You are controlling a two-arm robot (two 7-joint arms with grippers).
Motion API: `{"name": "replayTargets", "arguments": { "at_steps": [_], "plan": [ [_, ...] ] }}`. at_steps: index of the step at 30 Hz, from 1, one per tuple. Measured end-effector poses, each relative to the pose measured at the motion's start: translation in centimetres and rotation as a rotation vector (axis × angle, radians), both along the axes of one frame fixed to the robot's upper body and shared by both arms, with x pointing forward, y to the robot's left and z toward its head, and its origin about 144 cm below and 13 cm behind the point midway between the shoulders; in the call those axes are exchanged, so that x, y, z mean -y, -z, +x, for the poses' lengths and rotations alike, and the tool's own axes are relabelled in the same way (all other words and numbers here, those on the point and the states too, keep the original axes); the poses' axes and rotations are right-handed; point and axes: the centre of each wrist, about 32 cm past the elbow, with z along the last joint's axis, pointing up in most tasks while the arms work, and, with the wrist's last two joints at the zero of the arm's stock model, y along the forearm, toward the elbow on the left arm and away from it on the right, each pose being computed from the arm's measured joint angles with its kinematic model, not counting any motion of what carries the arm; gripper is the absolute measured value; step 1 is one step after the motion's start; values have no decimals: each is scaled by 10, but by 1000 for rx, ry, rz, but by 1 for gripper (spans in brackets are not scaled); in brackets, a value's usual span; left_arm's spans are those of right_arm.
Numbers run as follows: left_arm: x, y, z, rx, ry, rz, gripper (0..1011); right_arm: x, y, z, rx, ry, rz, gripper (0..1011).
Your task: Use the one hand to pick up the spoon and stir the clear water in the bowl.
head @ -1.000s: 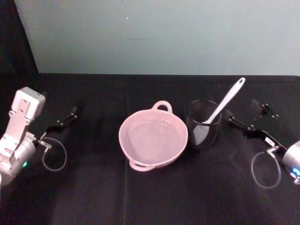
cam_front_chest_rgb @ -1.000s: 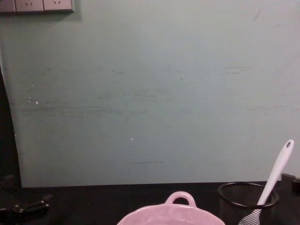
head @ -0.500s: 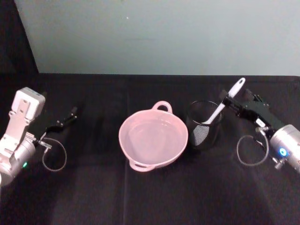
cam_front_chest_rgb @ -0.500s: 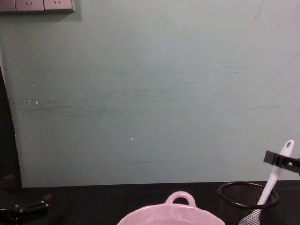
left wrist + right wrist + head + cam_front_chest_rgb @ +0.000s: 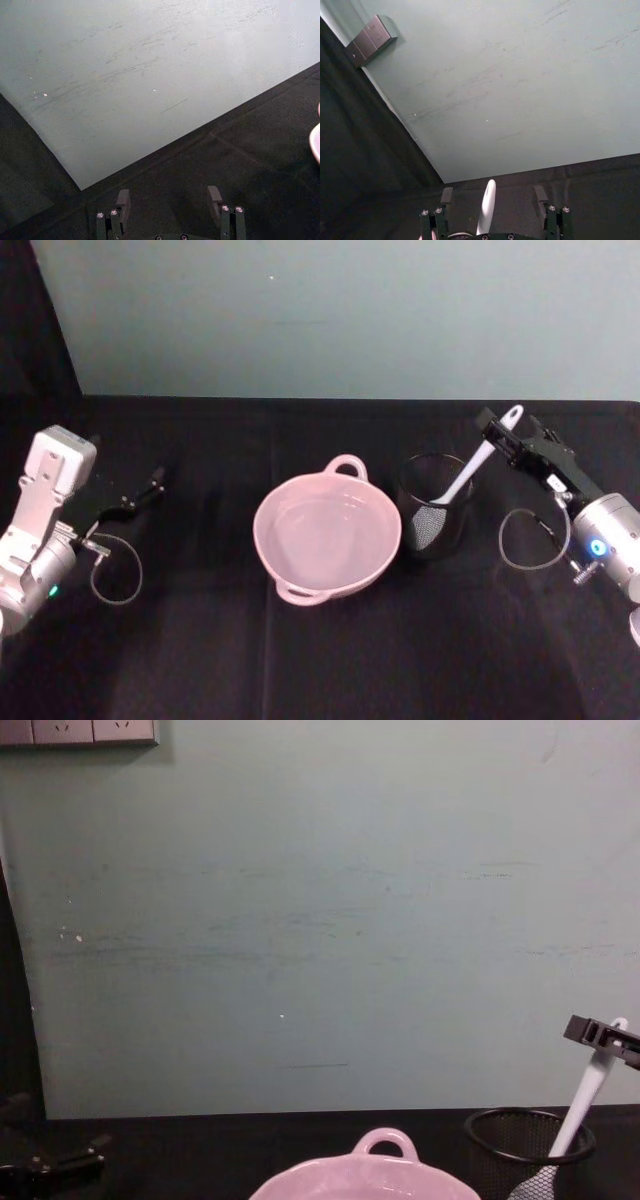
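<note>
Head view: right end effector [image 5: 507, 427] agape astride slim white spoon [image 5: 470, 471]; left arm [image 5: 38, 530] idle.

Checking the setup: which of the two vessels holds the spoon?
The black mesh cup, right of the pink bowl: the spoon leans in it, handle between the right gripper's open fingers. The bowl has none; the left gripper rests far left.
</note>
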Motion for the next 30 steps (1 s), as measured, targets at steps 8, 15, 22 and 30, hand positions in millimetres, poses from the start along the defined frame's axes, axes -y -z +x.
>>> {"name": "replayTargets", "arguments": {
  "at_steps": [8,15,22,30],
  "plan": [
    [0,0,0,0,0,0,1011,-5,1,2,15,17,28,982],
    [0,0,0,0,0,0,1011,-9,2,1,6,37,32,814],
    [0,0,0,0,0,0,1011,-9,1,2,3,37,43,606],
    [0,0,0,0,0,0,1011,-8,-1,3,9,29,47,336]
  ]
}}
